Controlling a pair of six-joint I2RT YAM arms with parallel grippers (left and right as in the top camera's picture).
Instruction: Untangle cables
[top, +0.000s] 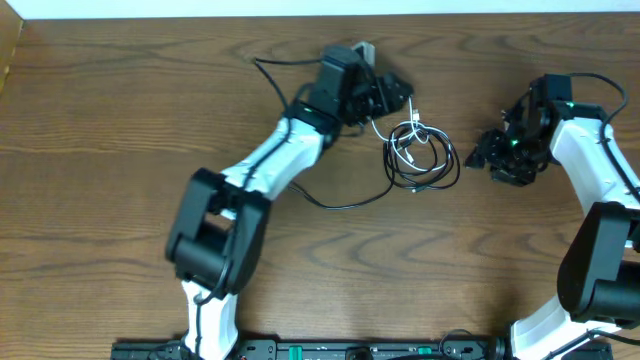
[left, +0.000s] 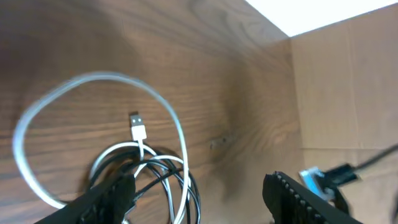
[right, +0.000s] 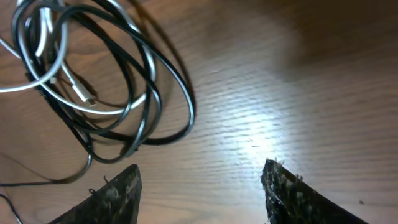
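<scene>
While my left end effector (left: 199, 183) and my right end effector (right: 200, 167) both hang partly open and empty, the white cable (left: 106, 76) and black cable (right: 190, 112) lie looped through each other on the bench (top: 100, 120) between them. Should I close on both cords at once, a pull would cinch the knot or drag the whole heap along instead of freeing one strand.

The left arm (top: 272, 152) and right arm (top: 585, 160) wear white shells, black joints (wires (top: 285, 60) trailing) and jagged black pincer fingers (right: 292, 199).
</scene>
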